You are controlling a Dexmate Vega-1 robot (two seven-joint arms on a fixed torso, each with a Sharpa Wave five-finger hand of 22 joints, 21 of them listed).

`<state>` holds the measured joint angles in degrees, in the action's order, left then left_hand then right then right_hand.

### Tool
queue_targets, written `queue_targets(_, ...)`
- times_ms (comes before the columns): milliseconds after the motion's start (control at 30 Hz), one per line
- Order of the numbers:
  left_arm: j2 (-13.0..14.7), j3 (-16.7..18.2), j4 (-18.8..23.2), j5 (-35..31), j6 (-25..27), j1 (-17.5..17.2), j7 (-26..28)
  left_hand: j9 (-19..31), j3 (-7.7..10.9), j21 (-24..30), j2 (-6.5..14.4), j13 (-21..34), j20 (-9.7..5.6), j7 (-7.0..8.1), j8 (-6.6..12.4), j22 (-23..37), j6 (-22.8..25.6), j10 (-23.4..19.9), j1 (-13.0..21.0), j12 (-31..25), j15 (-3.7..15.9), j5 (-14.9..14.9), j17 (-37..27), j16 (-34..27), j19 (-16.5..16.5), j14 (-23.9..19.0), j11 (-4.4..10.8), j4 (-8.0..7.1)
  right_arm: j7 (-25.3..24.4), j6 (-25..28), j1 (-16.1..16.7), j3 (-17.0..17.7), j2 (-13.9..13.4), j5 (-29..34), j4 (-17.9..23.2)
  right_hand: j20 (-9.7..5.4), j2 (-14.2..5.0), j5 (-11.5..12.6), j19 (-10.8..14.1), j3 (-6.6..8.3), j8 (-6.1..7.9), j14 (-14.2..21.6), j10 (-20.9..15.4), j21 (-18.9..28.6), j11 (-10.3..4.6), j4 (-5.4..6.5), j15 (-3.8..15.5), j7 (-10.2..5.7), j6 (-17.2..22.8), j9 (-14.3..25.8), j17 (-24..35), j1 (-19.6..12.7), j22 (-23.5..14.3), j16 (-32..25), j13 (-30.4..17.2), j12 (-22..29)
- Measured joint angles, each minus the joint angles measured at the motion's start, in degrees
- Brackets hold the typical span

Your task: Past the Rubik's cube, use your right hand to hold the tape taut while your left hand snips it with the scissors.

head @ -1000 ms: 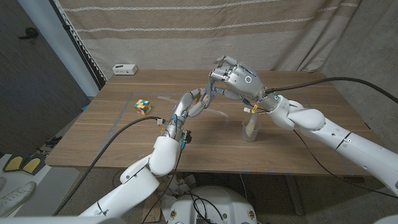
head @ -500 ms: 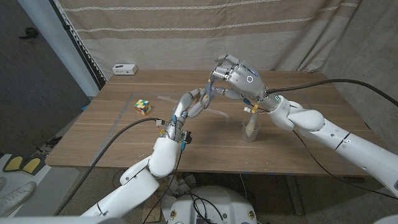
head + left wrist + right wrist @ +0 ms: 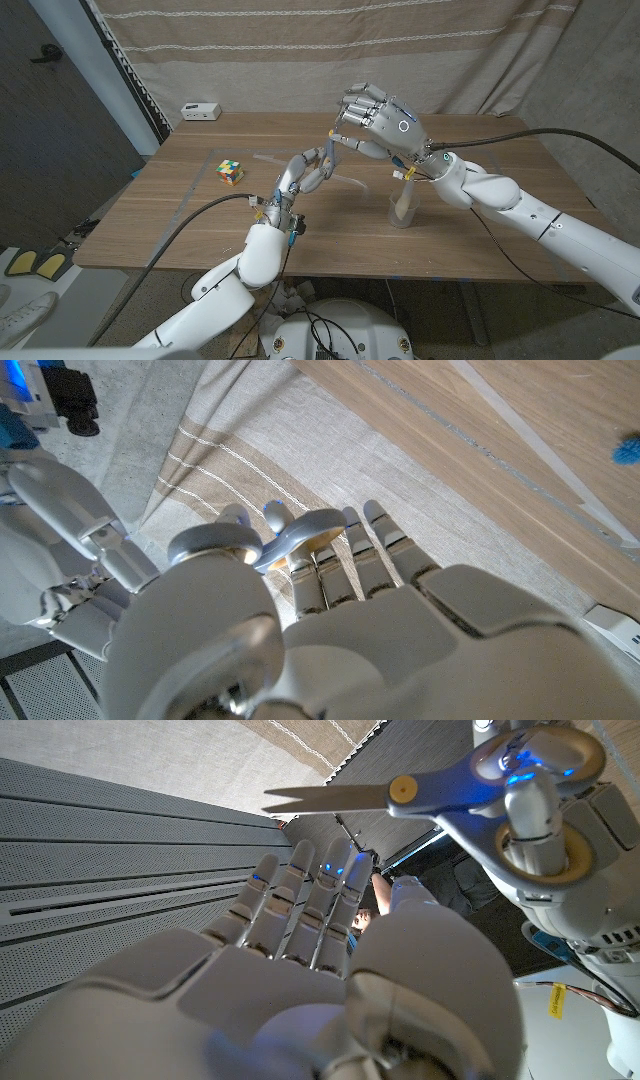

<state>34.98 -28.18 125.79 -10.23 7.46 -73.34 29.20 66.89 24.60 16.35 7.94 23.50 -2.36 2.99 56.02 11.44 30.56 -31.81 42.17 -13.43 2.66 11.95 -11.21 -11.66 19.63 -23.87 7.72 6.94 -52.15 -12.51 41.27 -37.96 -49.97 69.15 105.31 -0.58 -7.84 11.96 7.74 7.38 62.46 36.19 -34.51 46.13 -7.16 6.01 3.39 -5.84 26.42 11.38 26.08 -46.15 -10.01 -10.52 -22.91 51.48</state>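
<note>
The Rubik's cube (image 3: 231,171) sits on the wooden table (image 3: 470,170) to the left. My left hand (image 3: 305,172) holds grey-blue scissors (image 3: 325,152) upright, their tips just under my right hand. In the right wrist view the scissors (image 3: 440,785) have their blades slightly open, gripped by the left hand (image 3: 560,850). My right hand (image 3: 375,115) hangs raised above the table's middle, and the right wrist view shows its fingers (image 3: 300,900) straight and close together. I cannot make out tape between them. Faint clear tape strips (image 3: 500,400) lie on the table.
A clear cup (image 3: 403,208) with a beige thing inside stands under my right wrist. A small white box (image 3: 201,111) lies at the table's far left edge. A striped curtain (image 3: 300,50) hangs behind the table.
My right hand has lifted a little and moved away from the scissors. My left hand has stayed almost still with the scissors.
</note>
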Motion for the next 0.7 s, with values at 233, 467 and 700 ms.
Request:
queue_targets(233,-0.28,0.28,-0.25,0.32,-1.50,-0.40,0.62,-0.86,0.30,0.00,-0.01,0.04,0.00,0.00,0.02,0.00,0.00,0.00,0.00,0.00,-0.29,0.00,0.00,0.00,0.00,-0.32,0.00,0.30,-0.76,0.60,0.49,-0.02,-0.28,0.26,0.00,0.38,0.47,0.00,-0.38,0.00,-1.11,-1.59,0.00,-0.44,0.00,0.00,-0.13,0.00,0.00,-0.47,-0.74,0.48,0.00,0.00,1.05,-1.21)
queue_targets(467,-0.67,0.65,-1.15,0.98,-2.99,-0.73,0.84,-1.39,0.54,0.00,-0.25,0.04,0.01,0.00,0.13,0.00,0.00,0.00,-0.24,0.00,-0.10,0.00,0.00,0.00,0.01,-0.51,0.00,0.53,-0.99,1.33,0.83,0.10,-0.43,0.23,0.12,0.93,0.19,0.00,-0.47,-0.32,-3.06,-2.37,0.67,-1.17,0.63,-0.32,-0.10,-0.22,-0.23,-0.73,-1.86,1.31,0.01,-0.78,2.67,-3.45)
queue_targets(700,-1.63,1.30,-3.52,3.91,-8.46,-0.97,0.78,-1.88,0.55,0.00,-0.25,0.30,0.21,0.00,0.22,0.01,0.00,0.01,-0.24,0.00,0.03,0.00,-0.01,0.00,0.21,-0.79,0.00,0.53,-1.16,2.19,1.51,0.61,-0.64,-0.44,0.25,1.13,-0.14,0.00,-0.27,-0.48,-4.42,-2.77,1.48,-1.64,0.40,-0.48,-0.31,-0.32,-0.76,-0.99,-2.71,2.16,0.01,-1.34,3.88,-5.10)
